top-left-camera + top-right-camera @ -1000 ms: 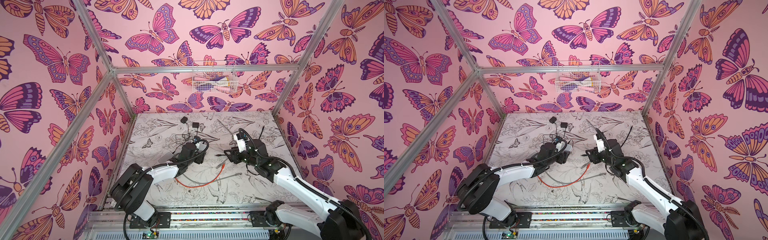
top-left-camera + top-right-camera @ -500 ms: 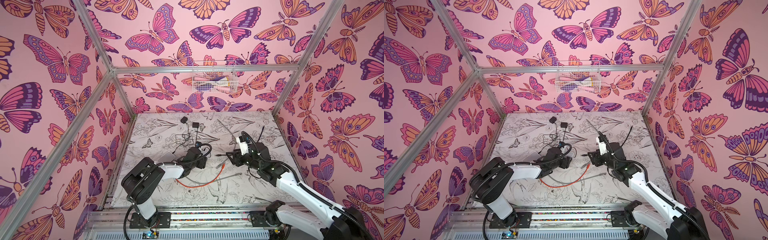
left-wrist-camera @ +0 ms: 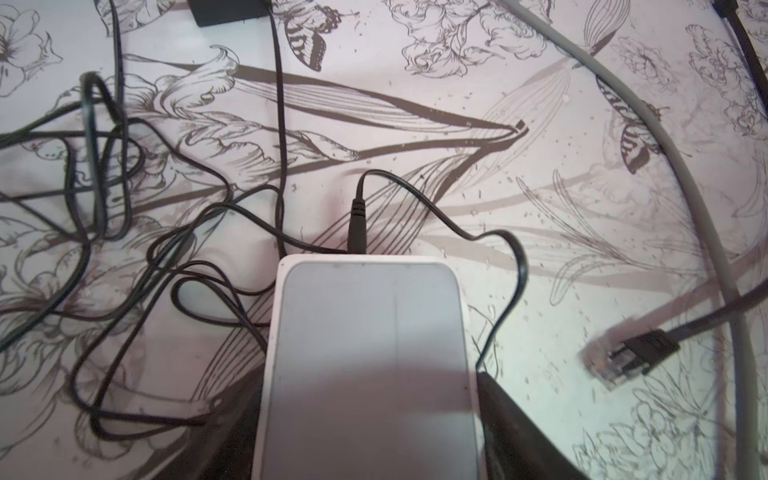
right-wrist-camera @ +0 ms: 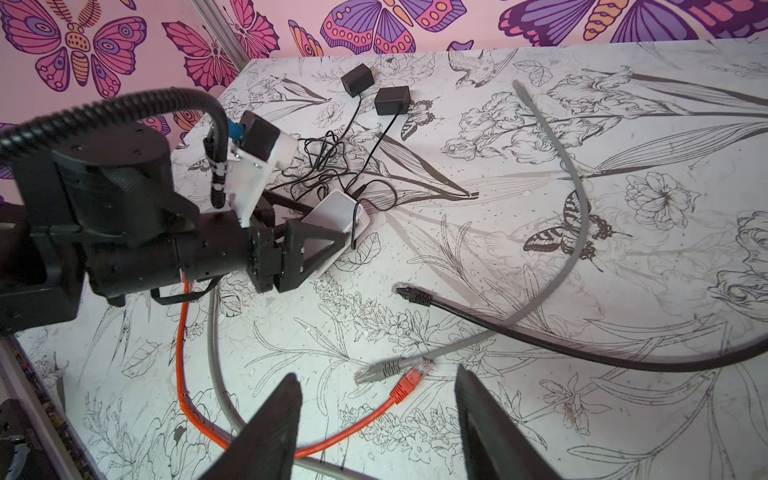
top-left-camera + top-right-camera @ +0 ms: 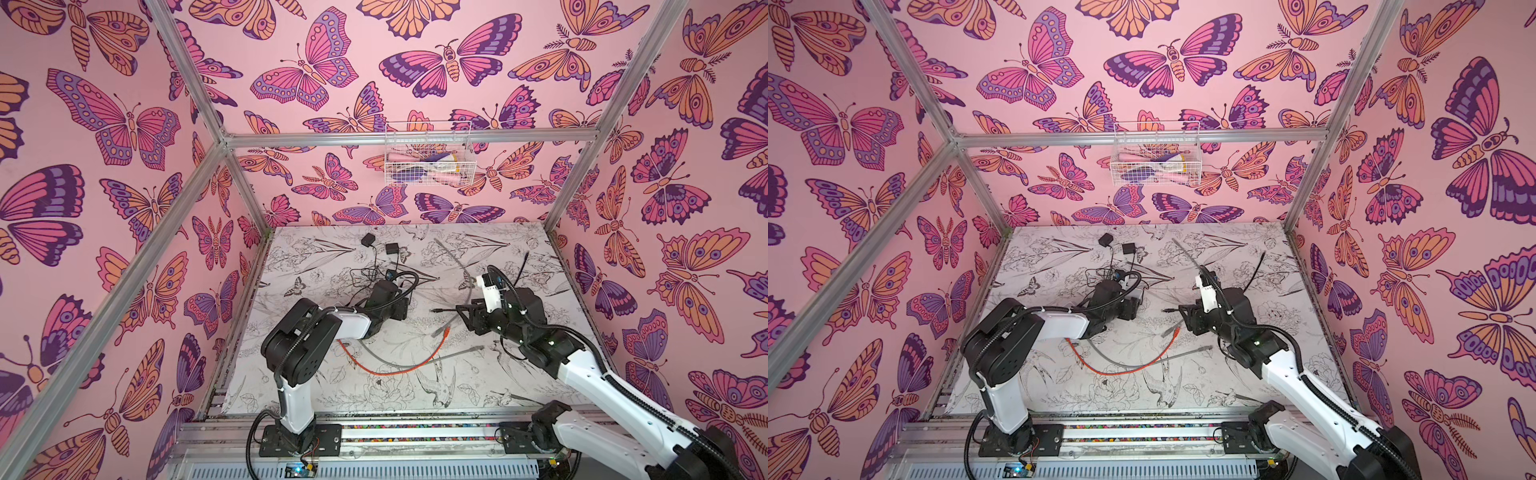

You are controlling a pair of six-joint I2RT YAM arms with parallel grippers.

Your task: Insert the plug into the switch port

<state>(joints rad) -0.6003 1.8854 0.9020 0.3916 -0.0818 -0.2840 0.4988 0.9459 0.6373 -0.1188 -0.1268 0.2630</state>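
Clamping the white switch by its two long sides, the left gripper sat low over the desk just left of its middle, its fingers pressed against the casing. In both top views the gripper's body covered nearly the whole switch, so only the wrist views showed the grasp. The left wrist view cut off the held end of the switch at the frame edge and showed only the flat lid and a round power connector entering the free end; no network port could be made out in any view. The right gripper hovered right of the desk's middle, its fingers spread wide with nothing between them. The black plug lay between the two grippers, apart from both, its tip turned toward the switch. In the left wrist view it was blurred, and whether it rested on the desk or stood slightly off it could not be told. Its black cable ran out of the right wrist frame, and in both top views it vanished behind the right arm. A grey plug and an orange plug lay side by side near the right fingers, plain in the right wrist view but only small tips in the top views. Two black adapters near the far edge, left of middle, trailed thin wires in a tangle toward the switch.
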